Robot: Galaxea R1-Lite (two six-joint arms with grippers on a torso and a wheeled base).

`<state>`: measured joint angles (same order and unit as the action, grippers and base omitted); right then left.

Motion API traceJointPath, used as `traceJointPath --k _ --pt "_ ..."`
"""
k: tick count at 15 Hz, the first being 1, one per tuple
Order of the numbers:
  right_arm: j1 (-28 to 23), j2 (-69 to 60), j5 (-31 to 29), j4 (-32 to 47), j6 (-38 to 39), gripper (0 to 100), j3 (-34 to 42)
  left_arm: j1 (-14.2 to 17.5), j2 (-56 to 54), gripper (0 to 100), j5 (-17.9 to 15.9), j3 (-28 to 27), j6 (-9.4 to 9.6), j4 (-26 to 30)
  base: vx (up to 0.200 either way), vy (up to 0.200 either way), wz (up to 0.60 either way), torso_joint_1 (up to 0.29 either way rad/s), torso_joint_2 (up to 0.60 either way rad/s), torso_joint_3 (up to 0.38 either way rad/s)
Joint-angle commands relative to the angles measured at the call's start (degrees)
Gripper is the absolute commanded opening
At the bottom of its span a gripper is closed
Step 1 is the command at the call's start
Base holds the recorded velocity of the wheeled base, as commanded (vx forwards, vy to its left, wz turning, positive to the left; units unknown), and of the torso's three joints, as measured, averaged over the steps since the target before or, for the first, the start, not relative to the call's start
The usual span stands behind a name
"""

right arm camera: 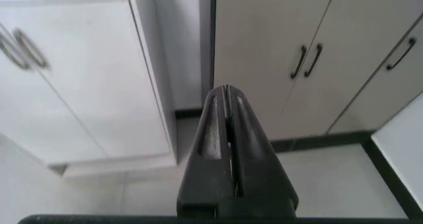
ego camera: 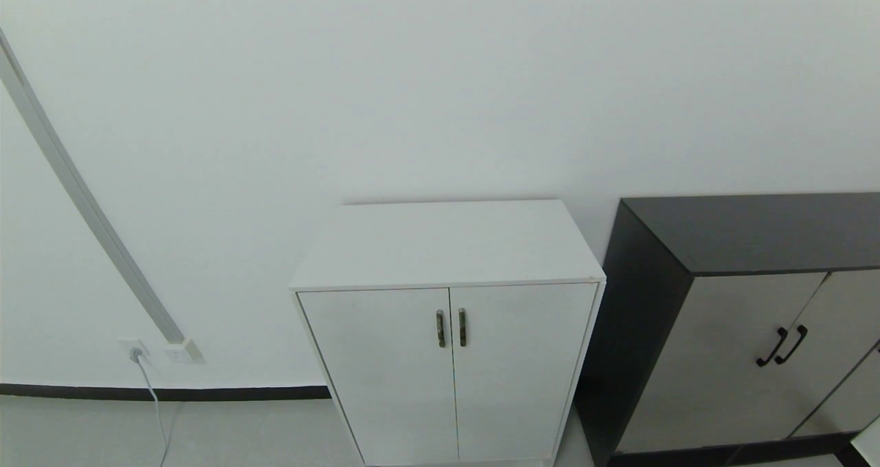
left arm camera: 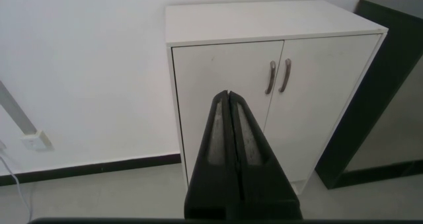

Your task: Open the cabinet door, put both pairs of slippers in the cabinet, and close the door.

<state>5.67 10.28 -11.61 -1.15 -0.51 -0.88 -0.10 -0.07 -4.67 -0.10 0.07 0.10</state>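
White cabinet [ego camera: 447, 247]: stands in the lower centre of the head view, back against the wall [ego camera: 440, 75], both doors shut. A black cabinet [ego camera: 653, 329] stands just beside it at lower right.

Doors: left door [ego camera: 378, 371] and right door [ego camera: 515, 364] meet at a centre seam and face the camera squarely. Judged to be stiff flat panels, hinged at the outer edges, light to swing and not fragile.

Hold points: left handle [ego camera: 440, 328] and right handle [ego camera: 462, 327] are slim metallic bars just either side of the seam. Their long axes run vertically, parallel to the seam. They look smooth and possibly slippery. A grip across the middle of the bar, fingers set horizontally, seems soundest.

Left gripper [left arm camera: 228, 97]: fingers pressed together, holding nothing, well apart from the cabinet front.

Right gripper [right arm camera: 227, 90]: likewise closed and empty, aimed towards the gap between the two cabinets.
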Motion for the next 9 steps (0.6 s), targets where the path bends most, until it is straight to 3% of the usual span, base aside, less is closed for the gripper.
traceJointPath --k 1,4,9 --pt "-0.3 -4.7 0.4 -0.2 1.0 0 0.2 0.0 0.1 0 0.0 0.0 0.01 0.0 0.0 0.0 0.0 0.0 0.0 0.0" --pt "-0.3 -4.7 5.1 -0.1 5.2 0 0.8 0.0 0.1 0 0.0 0.0 -0.07 0.0 0.0 0.0 0.0 0.0 0.0 0.0" --pt "-0.9 -4.6 6.6 0.9 2.4 0 0.5 0.0 0.1 0 0.0 0.0 -0.16 0.0 0.0 0.0 0.0 0.0 0.0 0.0"
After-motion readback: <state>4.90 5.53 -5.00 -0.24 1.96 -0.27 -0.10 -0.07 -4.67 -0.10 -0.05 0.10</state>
